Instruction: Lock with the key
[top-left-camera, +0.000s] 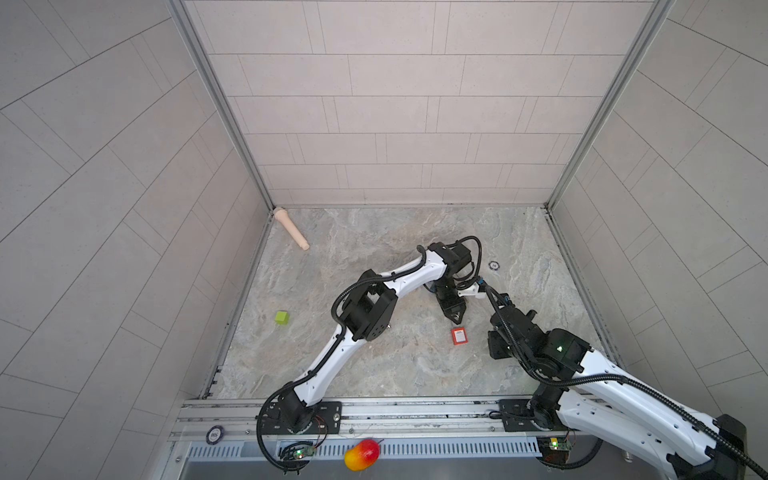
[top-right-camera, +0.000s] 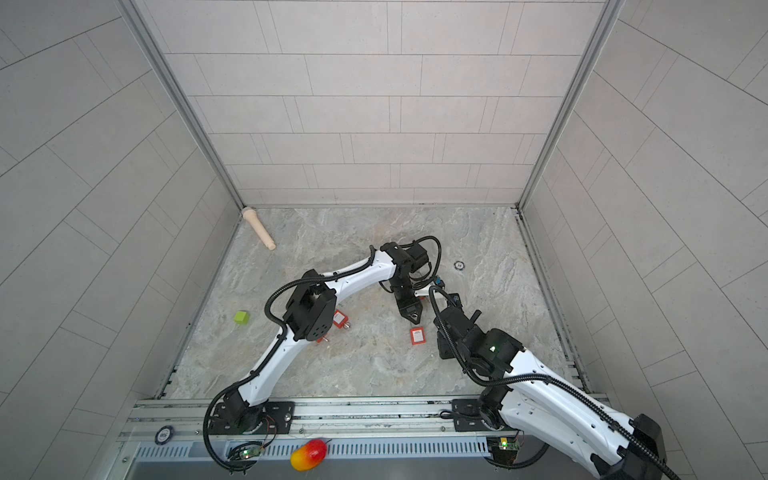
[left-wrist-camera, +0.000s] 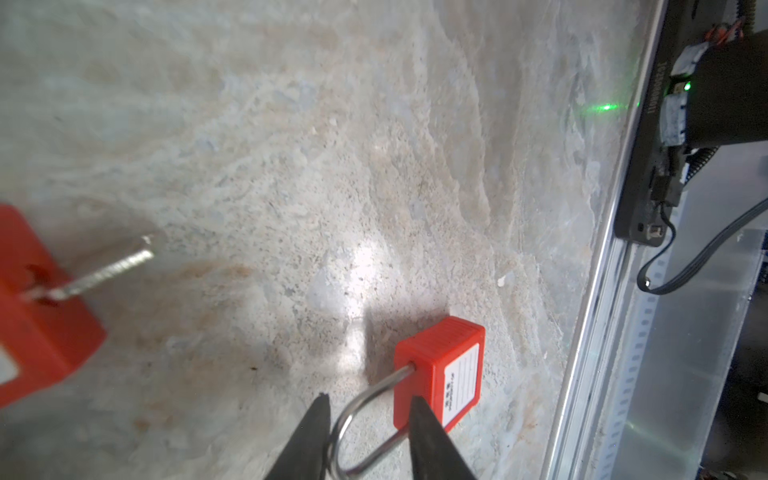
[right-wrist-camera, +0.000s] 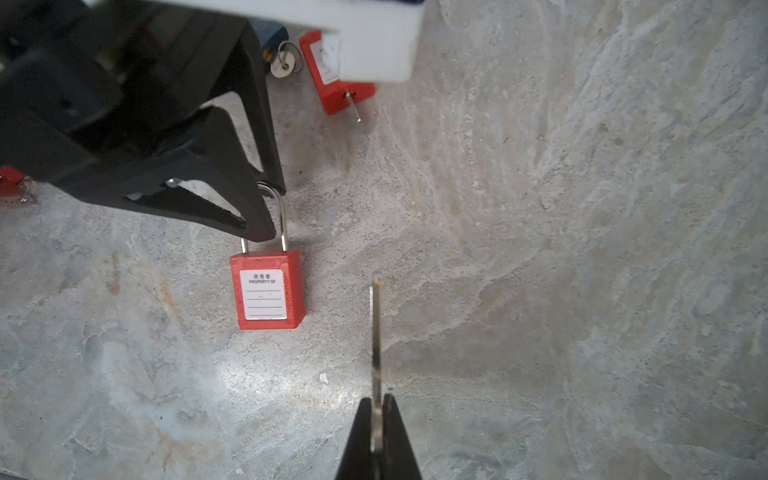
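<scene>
Padlock shackle btwn left claw jaws

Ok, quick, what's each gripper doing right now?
Left gripper: open, jaws either side of the shackle of the padlock.
Right gripper: shut on the key.

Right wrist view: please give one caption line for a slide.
Right gripper holds a thin metal key beside the red plastic padlock; left gripper straddles its shackle.
</scene>
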